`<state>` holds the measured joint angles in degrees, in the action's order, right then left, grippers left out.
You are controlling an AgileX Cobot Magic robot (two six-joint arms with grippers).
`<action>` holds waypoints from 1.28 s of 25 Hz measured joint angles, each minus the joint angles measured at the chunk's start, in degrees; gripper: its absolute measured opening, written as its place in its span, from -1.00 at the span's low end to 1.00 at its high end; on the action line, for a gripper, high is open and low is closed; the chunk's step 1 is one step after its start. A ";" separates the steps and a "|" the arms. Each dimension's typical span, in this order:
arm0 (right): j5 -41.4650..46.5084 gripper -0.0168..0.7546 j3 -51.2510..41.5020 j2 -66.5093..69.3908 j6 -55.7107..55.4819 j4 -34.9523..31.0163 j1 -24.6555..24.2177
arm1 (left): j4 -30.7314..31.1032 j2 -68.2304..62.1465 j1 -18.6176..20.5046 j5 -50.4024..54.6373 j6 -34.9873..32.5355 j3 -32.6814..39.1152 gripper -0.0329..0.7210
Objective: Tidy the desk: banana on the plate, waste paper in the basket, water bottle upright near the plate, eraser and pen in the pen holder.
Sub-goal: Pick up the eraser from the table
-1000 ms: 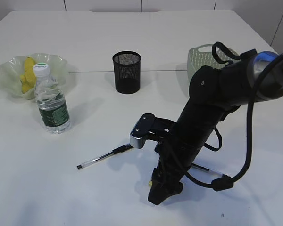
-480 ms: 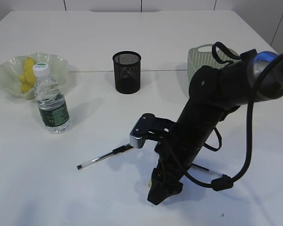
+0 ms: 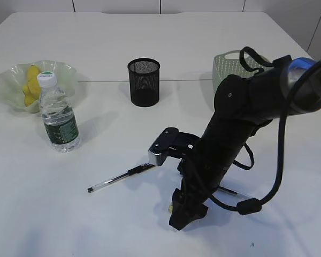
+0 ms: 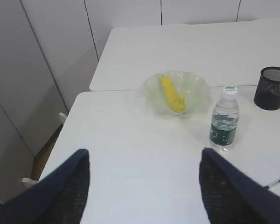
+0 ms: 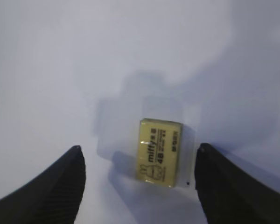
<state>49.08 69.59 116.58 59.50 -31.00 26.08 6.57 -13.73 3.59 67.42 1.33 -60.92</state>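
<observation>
Right end effector (image 5: pixel 137 186), fingers spread, has shifted slightly at the same height over the eraser (image 5: pixel 159 152) near the desk's (image 3: pixel 150 43) front edge; a grasp looks imminent.

On my right wrist feed I can read print on the eraser (image 5: pixel 159 152): black lettering running sideways on its pale yellow face, something like "mitty" with "48" beside it, plus a small cartoon figure toward its 6 o'clock end; finer lines are too blurred. The bottle (image 3: pixel 59 115) has a dark green label with pale marks I cannot read in either view.
</observation>
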 joint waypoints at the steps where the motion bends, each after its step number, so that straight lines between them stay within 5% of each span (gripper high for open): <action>1: -0.14 0.47 0.00 0.00 -0.44 0.24 0.00 | 0.10 0.00 0.00 0.00 0.00 0.00 0.45; 32: -8.10 0.47 0.24 -0.21 -12.56 13.55 3.78 | 0.21 0.00 0.00 0.54 0.00 0.00 0.42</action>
<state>40.98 69.84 116.37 46.94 -17.45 29.86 6.79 -13.73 3.59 67.96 1.33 -60.92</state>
